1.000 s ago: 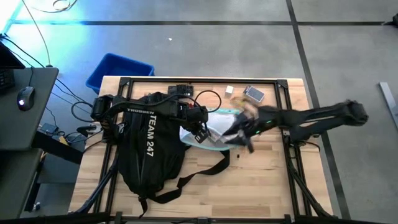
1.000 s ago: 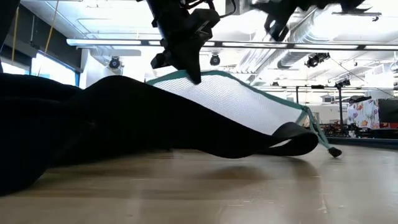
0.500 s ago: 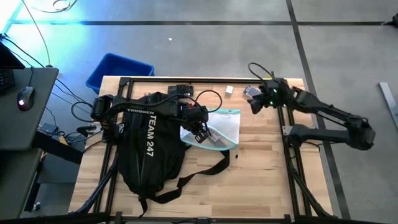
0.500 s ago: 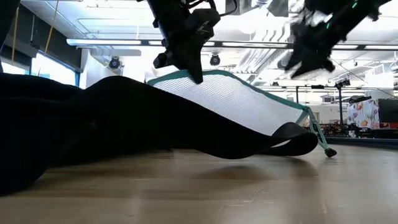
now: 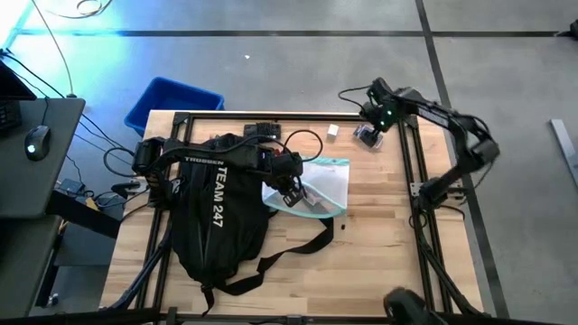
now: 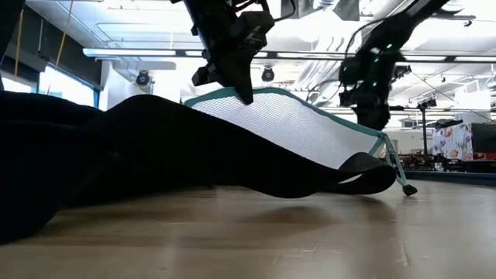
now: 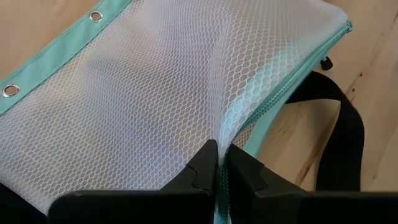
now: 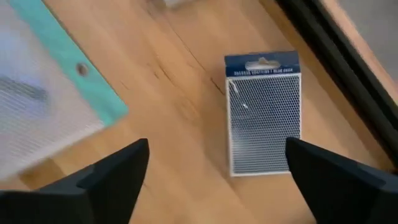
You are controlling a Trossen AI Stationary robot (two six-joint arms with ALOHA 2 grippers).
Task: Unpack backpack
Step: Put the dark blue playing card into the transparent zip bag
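The backpack (image 5: 215, 212) lies on the left half of my table (image 5: 379, 262). At its right edge my left gripper (image 7: 219, 167) pinches a white mesh pouch (image 5: 318, 185) with teal trim. Farther right of the backpack, my right gripper (image 8: 214, 167) hovers, fingers spread, above a blue card pack (image 8: 263, 112).

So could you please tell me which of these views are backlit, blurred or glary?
Low view: bright ceiling lights silhouette the backpack and both arms. Right wrist view: the mesh pouch is blurred, the card pack sharper. High view: blue glare at the floor's corner. Left wrist view: evenly lit, sharp.
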